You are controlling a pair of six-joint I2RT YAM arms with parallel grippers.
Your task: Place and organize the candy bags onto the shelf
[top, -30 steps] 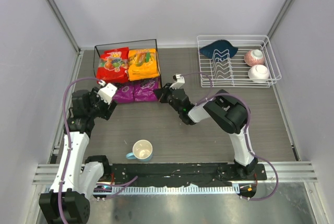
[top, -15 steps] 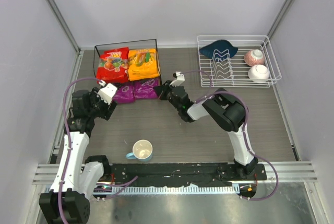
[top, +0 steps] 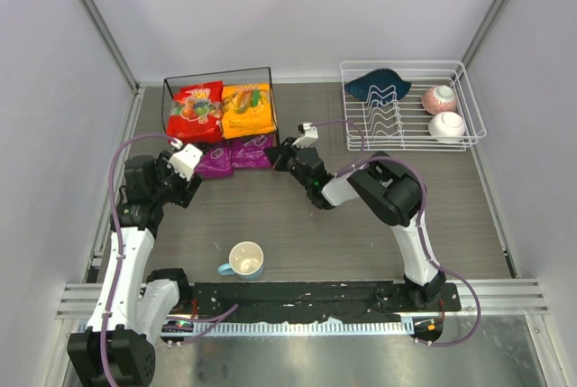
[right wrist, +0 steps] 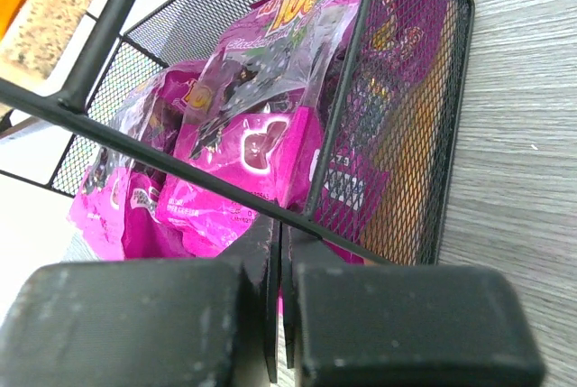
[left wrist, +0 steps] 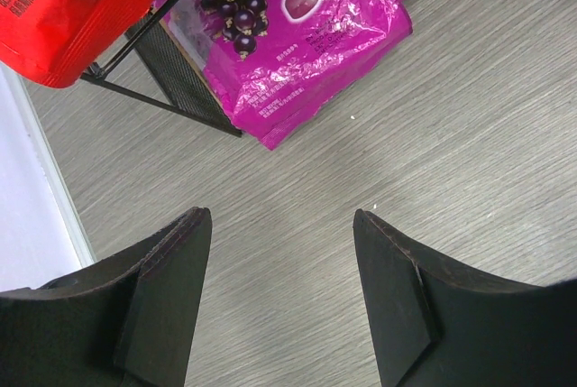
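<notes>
Nearest you, by the arm bases, a pale mug (top: 245, 260) stands upright on the table (top: 343, 225) with its handle pointing left.

Past it, your left gripper (left wrist: 279, 225) hovers over bare tabletop. Its jaws stand well apart and there is nothing between them. It sits just in front of the left front corner of the shelf (left wrist: 180, 80).

Your right gripper (right wrist: 278, 261) is pressed closed, finger against finger, and it holds nothing. Its tips point at the shelf's right end, low down and right up by the black wire frame. You cannot tell from these views whether they touch it.

All four candy bags are on the shelf. On the lower tier the left purple bag (top: 214, 162) and the right purple bag (top: 254, 153) lie flat side by side. Their front ends stick out past the top board towards you, and the left one juts beyond the frame onto the table. Through the right wrist camera you see both of them behind the mesh side panel. On the top tier the red bag (top: 196, 112) lies on the left and the orange-yellow bag (top: 247, 109) on the right, touching along their long edges.

Farthest back on the right, well apart from the shelf, a white wire dish rack (top: 401, 63) holds a dark blue cloth (top: 377, 85) at its left end. Two small bowls (top: 439, 98) sit at its right end, one behind the other.
</notes>
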